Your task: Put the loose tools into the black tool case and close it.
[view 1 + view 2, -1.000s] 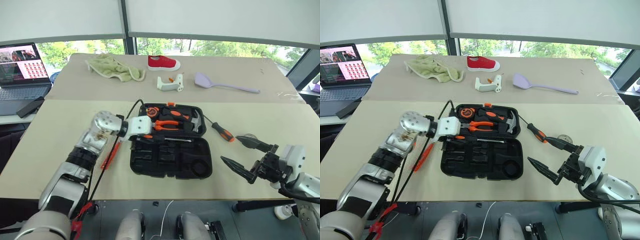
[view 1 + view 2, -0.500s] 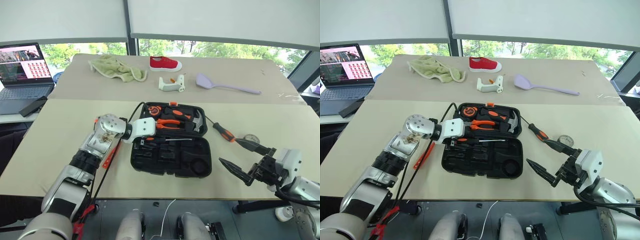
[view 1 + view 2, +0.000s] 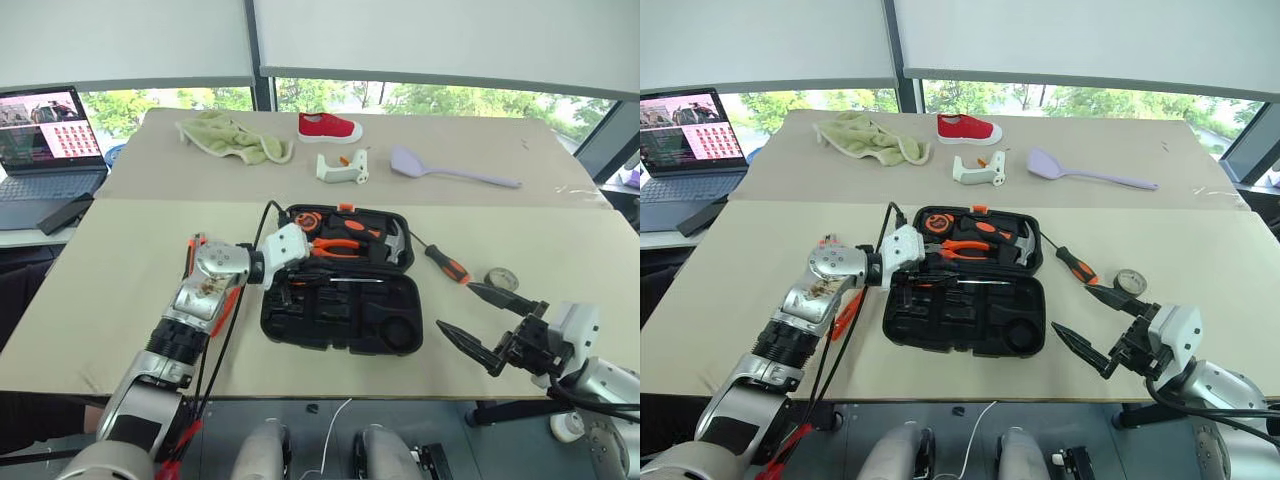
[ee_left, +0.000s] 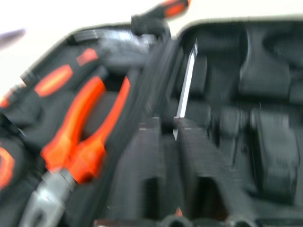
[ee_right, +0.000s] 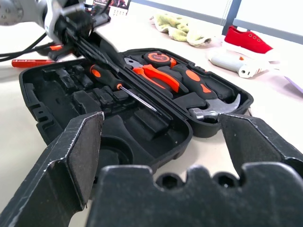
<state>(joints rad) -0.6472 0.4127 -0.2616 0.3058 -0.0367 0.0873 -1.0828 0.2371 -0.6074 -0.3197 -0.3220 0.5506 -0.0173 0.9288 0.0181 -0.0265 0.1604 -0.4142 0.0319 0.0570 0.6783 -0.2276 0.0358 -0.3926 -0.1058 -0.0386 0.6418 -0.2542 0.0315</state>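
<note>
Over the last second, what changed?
The left gripper turned at the wrist over the black tool case's left end without shifting place; its fingers are shut now. Unchanged: right gripper open beside the case, one screwdriver lying inside, another screwdriver and the tape roll loose on the table.

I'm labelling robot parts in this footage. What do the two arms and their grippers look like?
Both arms are silver-grey metal with black ribbed joint sections. The left arm has a round metallic wrist housing, a white gripper body, and loose black and red cables along it. The left gripper has two blocky black fingers. The right gripper has two long, pointed black fingers on a white-and-black mount.
</note>
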